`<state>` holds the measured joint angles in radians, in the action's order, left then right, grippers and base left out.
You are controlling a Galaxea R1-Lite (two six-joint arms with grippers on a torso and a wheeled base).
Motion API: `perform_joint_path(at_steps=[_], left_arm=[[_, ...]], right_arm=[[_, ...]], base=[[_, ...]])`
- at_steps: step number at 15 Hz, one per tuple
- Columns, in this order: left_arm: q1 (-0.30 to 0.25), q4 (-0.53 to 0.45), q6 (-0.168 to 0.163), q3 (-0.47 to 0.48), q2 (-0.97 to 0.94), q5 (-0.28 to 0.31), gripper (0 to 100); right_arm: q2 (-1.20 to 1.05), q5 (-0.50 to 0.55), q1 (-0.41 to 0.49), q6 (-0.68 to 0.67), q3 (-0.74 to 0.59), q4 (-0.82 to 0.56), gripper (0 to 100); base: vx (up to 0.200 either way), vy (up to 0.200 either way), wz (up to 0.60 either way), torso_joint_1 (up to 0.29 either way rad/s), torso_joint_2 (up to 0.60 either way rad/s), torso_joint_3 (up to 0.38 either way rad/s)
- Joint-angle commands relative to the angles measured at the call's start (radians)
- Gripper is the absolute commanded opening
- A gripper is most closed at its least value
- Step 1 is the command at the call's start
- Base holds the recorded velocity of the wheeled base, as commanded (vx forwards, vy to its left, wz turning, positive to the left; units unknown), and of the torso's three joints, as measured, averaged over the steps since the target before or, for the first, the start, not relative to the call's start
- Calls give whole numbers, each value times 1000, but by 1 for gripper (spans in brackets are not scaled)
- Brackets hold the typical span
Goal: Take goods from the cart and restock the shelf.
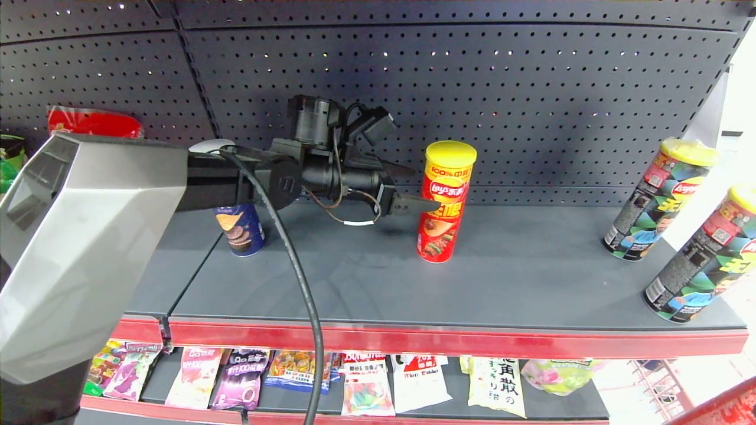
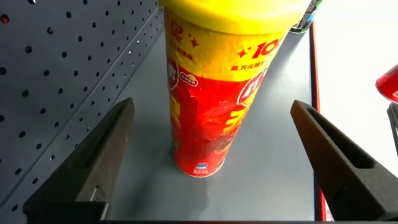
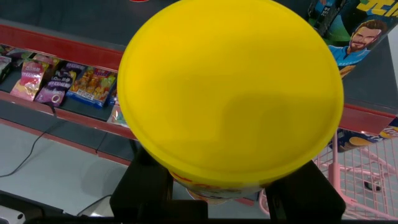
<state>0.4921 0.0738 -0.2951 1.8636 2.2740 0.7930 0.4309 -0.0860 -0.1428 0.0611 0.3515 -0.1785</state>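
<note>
A red chip can [image 1: 444, 200] with a yellow lid stands upright mid-shelf on the dark shelf board [image 1: 508, 283]. My left gripper [image 1: 422, 192] is level with its middle, open. In the left wrist view the red can [image 2: 217, 93] stands between the two dark fingers [image 2: 99, 162], with a gap on each side. My right gripper [image 3: 227, 190] is shut on another can, whose yellow lid [image 3: 230, 93] hides most of its body. That can hangs out in front of the shelf's red edge [image 3: 62, 43].
A blue can [image 1: 241, 229] stands behind my left arm. Two black-and-green cans [image 1: 655, 203] [image 1: 703, 260] lean at the shelf's right end. Snack bags [image 1: 366, 383] line the lower shelf. Part of the red can in my right gripper shows bottom right; pink basket wire [image 3: 360, 168] lies below the right gripper.
</note>
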Motion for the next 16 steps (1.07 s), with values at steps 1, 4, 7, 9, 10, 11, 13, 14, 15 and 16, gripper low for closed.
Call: perform_joint_path(at_steps=[1, 4, 7, 9, 10, 11, 13, 14, 15, 16], left_arm=[[9, 1, 2, 5, 7, 0, 100], [17, 41, 4, 9, 30, -3, 100], [19, 63, 16, 19, 45, -6, 100], [25, 78, 37, 25, 50, -6, 100], [28, 81, 44, 31, 58, -8, 100], [28, 90, 45, 39, 64, -8, 100], [31, 93, 47, 49, 71, -6, 100], [32, 93, 47, 49, 73, -6, 100], [31, 93, 47, 51, 78, -6, 100], [32, 95, 47, 54, 82, -6, 100]], right_arm=[[-4, 3, 0, 0, 0, 1, 0], [-4, 3, 0, 0, 0, 1, 0], [-4, 3, 5, 0, 0, 1, 0], [-6, 5, 5, 0, 0, -1, 0], [-4, 5, 5, 0, 0, 1, 0], [-4, 5, 5, 0, 0, -1, 0], [-4, 5, 5, 0, 1, -1, 0], [-4, 5, 5, 2, 1, -1, 0], [-4, 5, 5, 2, 1, 1, 0], [-4, 5, 5, 2, 1, 1, 0]], base=[[0, 0, 0, 0, 0, 0], [0, 0, 0, 0, 0, 0], [0, 0, 0, 0, 0, 0], [0, 0, 0, 0, 0, 0], [0, 0, 0, 0, 0, 0], [0, 0, 0, 0, 0, 0], [0, 0, 0, 0, 0, 0], [0, 0, 0, 0, 0, 0], [0, 0, 0, 0, 0, 0], [0, 0, 0, 0, 0, 0]])
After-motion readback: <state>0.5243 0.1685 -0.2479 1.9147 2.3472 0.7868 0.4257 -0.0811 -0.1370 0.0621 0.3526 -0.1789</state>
